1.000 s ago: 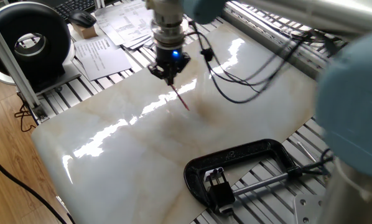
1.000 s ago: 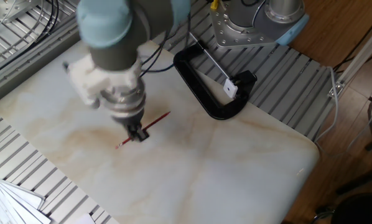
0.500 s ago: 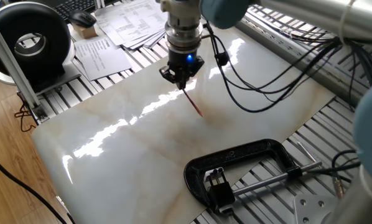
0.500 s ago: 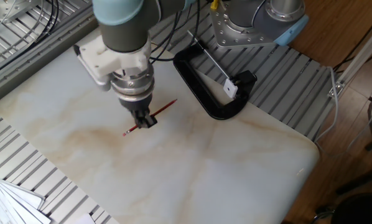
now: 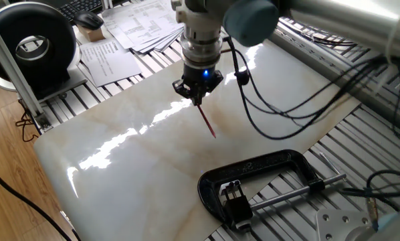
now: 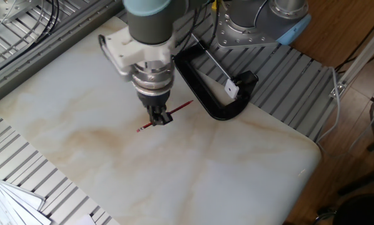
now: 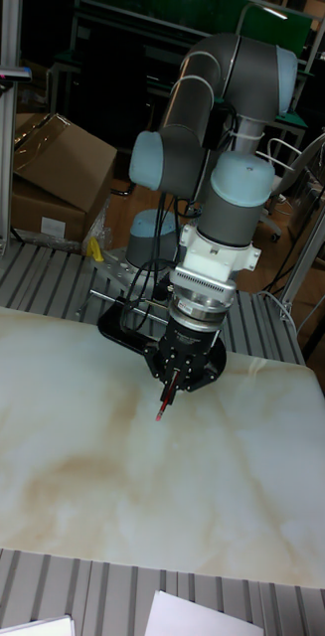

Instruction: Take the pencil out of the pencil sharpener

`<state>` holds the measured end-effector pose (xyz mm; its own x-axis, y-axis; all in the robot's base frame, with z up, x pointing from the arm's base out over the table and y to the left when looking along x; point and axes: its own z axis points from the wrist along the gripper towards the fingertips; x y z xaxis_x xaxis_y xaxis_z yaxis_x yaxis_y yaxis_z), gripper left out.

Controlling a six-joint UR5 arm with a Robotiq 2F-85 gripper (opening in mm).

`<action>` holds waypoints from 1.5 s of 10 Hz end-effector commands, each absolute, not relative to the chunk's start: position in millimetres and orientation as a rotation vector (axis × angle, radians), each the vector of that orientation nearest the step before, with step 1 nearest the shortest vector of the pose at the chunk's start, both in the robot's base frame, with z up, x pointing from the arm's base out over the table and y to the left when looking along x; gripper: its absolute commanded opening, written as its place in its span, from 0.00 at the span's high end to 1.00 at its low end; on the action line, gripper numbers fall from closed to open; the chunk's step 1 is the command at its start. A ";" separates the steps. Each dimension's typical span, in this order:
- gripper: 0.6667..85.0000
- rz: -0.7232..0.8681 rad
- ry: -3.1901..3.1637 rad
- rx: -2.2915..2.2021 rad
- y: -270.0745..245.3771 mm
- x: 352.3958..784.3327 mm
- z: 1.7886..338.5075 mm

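Pencil [image 5: 207, 123] in gripper [image 5: 197, 92], outside pencil sharpener [image 5: 234, 196]

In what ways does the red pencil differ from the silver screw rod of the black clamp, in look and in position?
The pencil is red and very thin; the screw rod is silver, thicker and longer. The pencil is held by the gripper above the marble table, tilted; the screw rod lies flat, threaded through the clamp at the table's edge. Both are straight and slender.
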<state>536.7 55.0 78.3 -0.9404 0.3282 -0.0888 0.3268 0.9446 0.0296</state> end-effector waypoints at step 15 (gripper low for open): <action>0.99 0.030 3.000 0.417 59.7 506.4 86.8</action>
